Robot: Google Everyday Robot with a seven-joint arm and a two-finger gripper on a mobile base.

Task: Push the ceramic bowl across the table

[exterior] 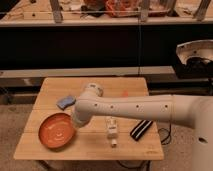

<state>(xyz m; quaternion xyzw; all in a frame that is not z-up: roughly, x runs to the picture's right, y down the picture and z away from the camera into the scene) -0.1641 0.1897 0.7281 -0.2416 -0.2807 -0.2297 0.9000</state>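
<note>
Bowl (56, 131): sitting on the front-left part of the desk (112, 87), near its left edge.
Claw (75, 122): hanging at the bowl's right rim; released or clenched, cannot tell, the arm is covering it.
Arm (131, 108): reaching in from the right over the desk.
Sponge (65, 102): blue, lying just behind the bowl.
Bottle (111, 129): white, lying right of the claw.

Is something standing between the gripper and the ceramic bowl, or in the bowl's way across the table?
Nothing visible separates them: the gripper is at the ceramic bowl's right rim. On the table, a blue sponge lies just behind the bowl and a white bottle to its right.
</note>
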